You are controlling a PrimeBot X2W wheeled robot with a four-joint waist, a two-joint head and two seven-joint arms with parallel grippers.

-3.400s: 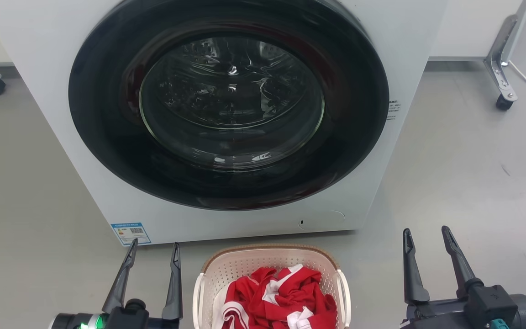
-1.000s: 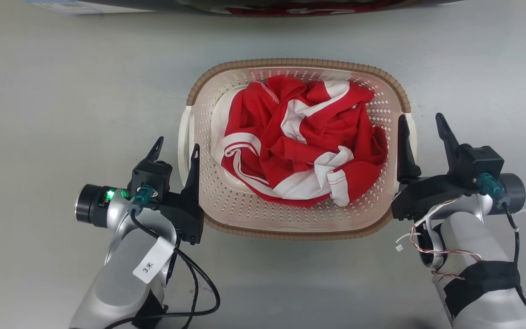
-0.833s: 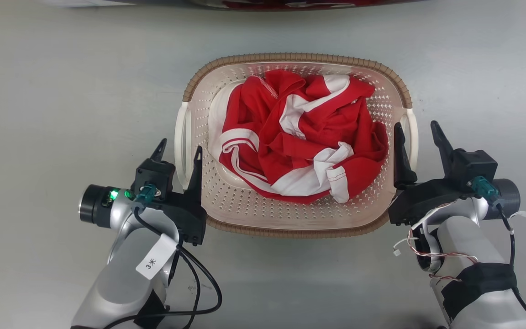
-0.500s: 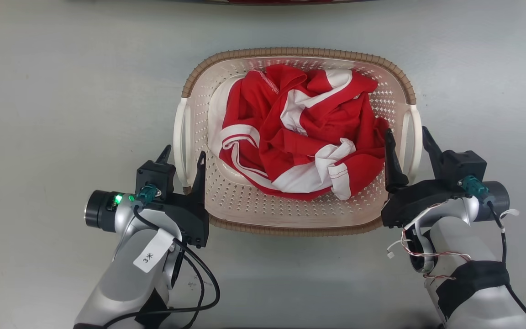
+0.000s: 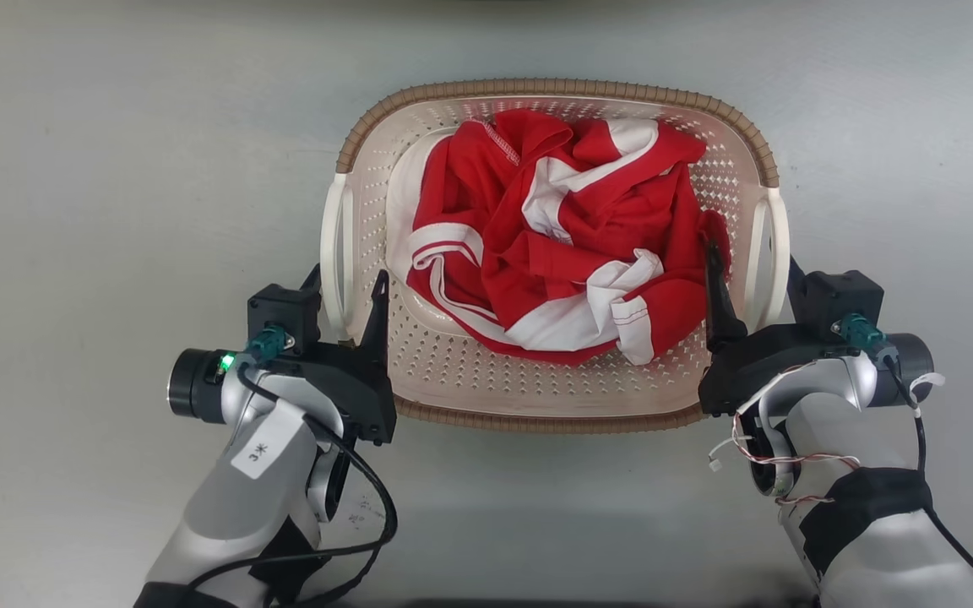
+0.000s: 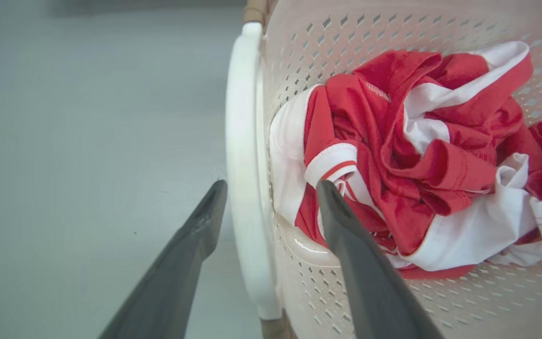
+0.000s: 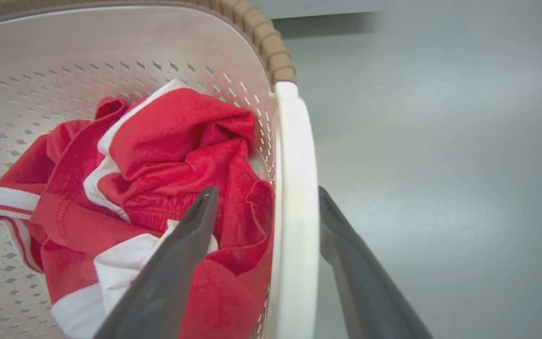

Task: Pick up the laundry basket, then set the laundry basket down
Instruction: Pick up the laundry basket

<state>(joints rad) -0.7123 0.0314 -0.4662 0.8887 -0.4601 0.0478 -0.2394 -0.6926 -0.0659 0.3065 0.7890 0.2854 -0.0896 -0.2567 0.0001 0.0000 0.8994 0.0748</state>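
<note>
Red-white clothes [image 5: 554, 236] fill basket [image 5: 554, 420] on floor [image 5: 115, 169]. Left end effector [image 5: 347, 274] and right end effector [image 5: 750, 256] both spread, straddling the handles [image 5: 333, 245]. Both sit further along them than half a second ago.

A cream-white laundry basket [image 5: 453, 380], dotted with diamond-shaped holes and edged in ribbed brown, is showing a glossy white handle [image 6: 245, 165] between the dark grey fingers [image 6: 360, 273] of the left gripper [image 5: 348, 274] and right gripper [image 5: 750, 257]; just inside them, a red garment [image 5: 554, 253] is flashing white panels and a red-striped cuff.
</note>
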